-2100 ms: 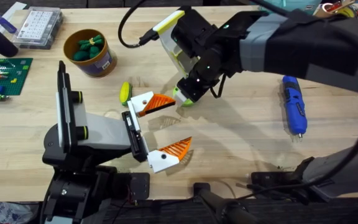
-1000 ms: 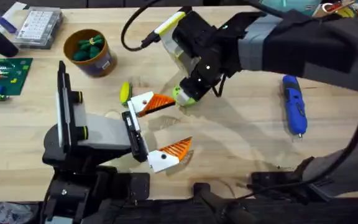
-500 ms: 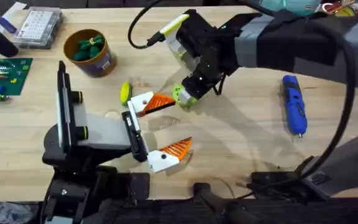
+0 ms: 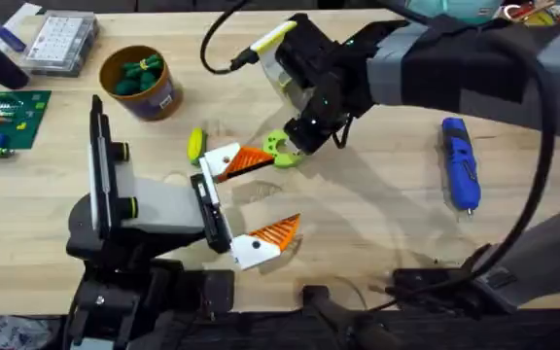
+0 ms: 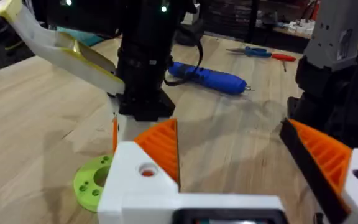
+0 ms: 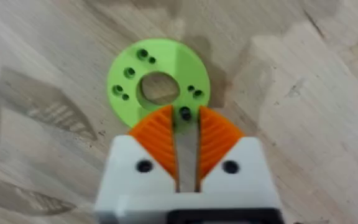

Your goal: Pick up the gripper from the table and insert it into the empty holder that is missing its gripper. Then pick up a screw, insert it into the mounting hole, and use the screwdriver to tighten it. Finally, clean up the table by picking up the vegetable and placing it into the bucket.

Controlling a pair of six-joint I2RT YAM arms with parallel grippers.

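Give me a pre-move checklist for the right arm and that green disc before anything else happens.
1. Right pincer closed on the rim of the green disc: no, the pads stand a little apart at its edge.
2. Disc lifted off the table: cannot tell; it appears to lie flat on the wood.
3. Left pincer open and apart from the disc: ok, though its upper finger sits right beside it.
4. Screwdriver out of the path: ok, lying off to the right.
5. Bucket upright: ok, green items inside.
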